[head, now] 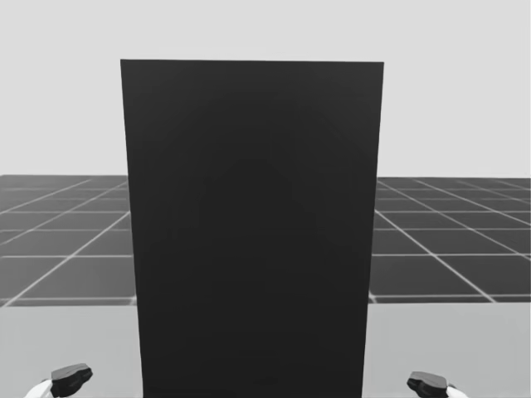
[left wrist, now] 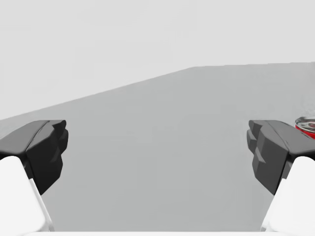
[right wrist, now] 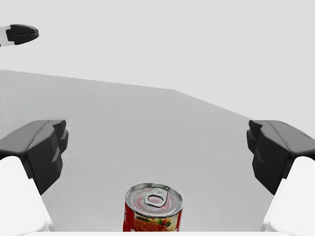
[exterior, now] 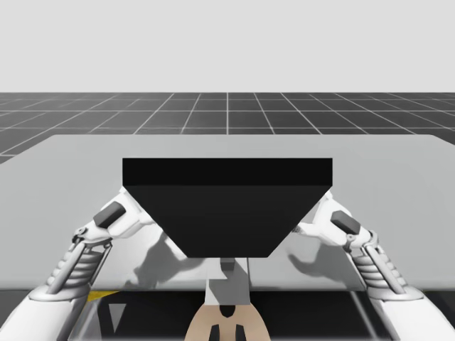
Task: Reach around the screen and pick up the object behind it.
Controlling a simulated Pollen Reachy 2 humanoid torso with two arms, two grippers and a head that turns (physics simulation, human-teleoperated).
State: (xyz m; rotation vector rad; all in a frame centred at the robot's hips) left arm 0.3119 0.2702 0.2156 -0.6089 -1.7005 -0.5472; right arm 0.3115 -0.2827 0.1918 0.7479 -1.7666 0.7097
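Observation:
A tall black screen (exterior: pixel 227 202) stands upright in the middle of the grey table (exterior: pixel 398 185) and blocks the centre of the head view (head: pixel 253 232). A red can (right wrist: pixel 153 209) with a silver pull-tab lid stands upright just ahead of my right gripper (right wrist: pixel 157 147), centred between its open fingers and touching neither. My left gripper (left wrist: pixel 157 147) is open over bare table, and the red can (left wrist: pixel 307 125) peeks out beyond one of its fingers. In the high view my left gripper (exterior: pixel 138 217) and right gripper (exterior: pixel 313 226) flank the screen.
The table's far edge (exterior: pixel 227 136) meets a dark gridded floor (exterior: pixel 227 114). Bare table lies on both sides of the screen. My left gripper (right wrist: pixel 19 33) appears far off beyond the can in the right wrist view. Both hands (head: pixel 70 377) (head: pixel 429 384) sit low beside the screen.

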